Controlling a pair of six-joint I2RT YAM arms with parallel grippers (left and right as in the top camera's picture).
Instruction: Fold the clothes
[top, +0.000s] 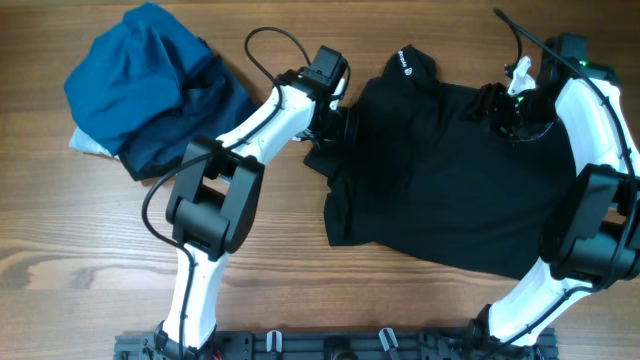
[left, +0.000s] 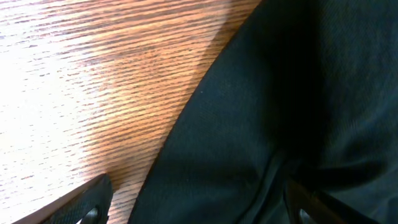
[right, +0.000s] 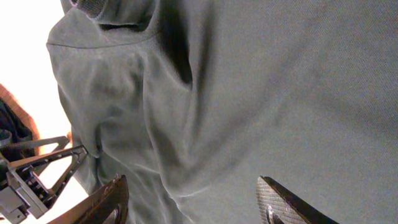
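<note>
Since the left gripper (left: 198, 190) and right gripper (right: 189, 190) are both open over the shirt (top: 450, 190), holding nothing, closing could pinch several layers and skew the fold.

Shirt (top: 450, 190) lies spread on the worktop (top: 100, 250), from centre to right. One flap of it pokes toward the far edge, between the two grippers. Bundle of garments (top: 150, 90) sits in the far-left corner, well apart from the shirt. Left arm reaches in between the two. Left gripper (top: 340, 125) is at the shirt's far-left edge, one finger (left: 87, 202) over bare worktop and the other over fabric. Right gripper (top: 505, 110) is over the far part of the shirt. Both arm bases stand at the near edge.
</note>
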